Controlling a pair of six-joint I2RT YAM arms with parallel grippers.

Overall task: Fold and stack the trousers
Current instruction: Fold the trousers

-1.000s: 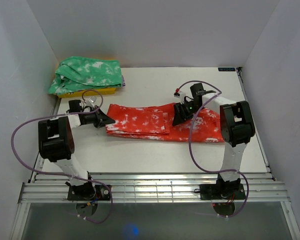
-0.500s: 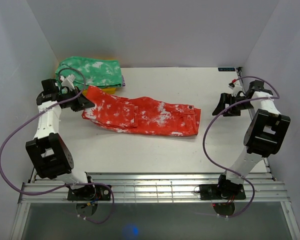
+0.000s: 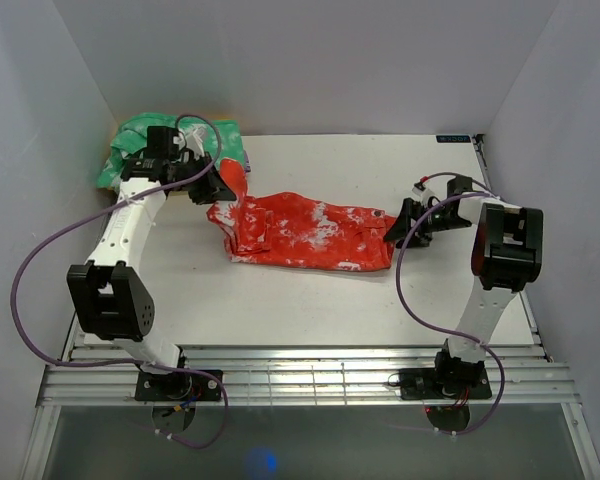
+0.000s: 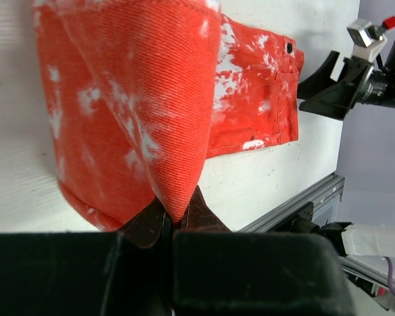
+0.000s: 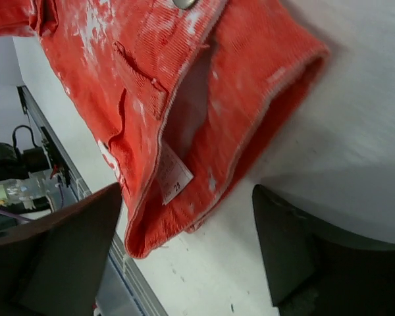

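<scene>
Left gripper (image 3: 226, 187) is up off the table (image 3: 310, 300) with the leg end of the trousers (image 3: 310, 232) in its grasp; in the wrist view its fingers are closed tight on a fold of the red-orange cloth, which hangs away in a loose drape.

The rest of the trousers lies flat across the middle of the table; the long axis runs left to right, with the left end a little farther back than the right. The legs are at the left and the waist at the right; a button, a pocket and a small size label (image 5: 172, 178) all show at the right end.

Right gripper (image 3: 404, 222) sits low at the waist end, fingers spread wide and holding nothing; in its own camera the waistband edge lies just ahead of the two open fingers, the near corner close beside one of them. Whether it touches, I cannot tell.

So each arm has its own end: left on the legs, right on the waist, with the cloth slack between them. The fold looks only begun; my read is that the raised leg end has to travel rightward along that long axis, over the flat cloth and toward the waist, while the right gripper steadies or pins its end. If the waist is not held, the cloth may well drag along the table.

The green garment (image 3: 140, 140) is bunched in the far-left corner, just behind the left gripper; that looks like the stacking spot, on the opposite side from the waist.
</scene>
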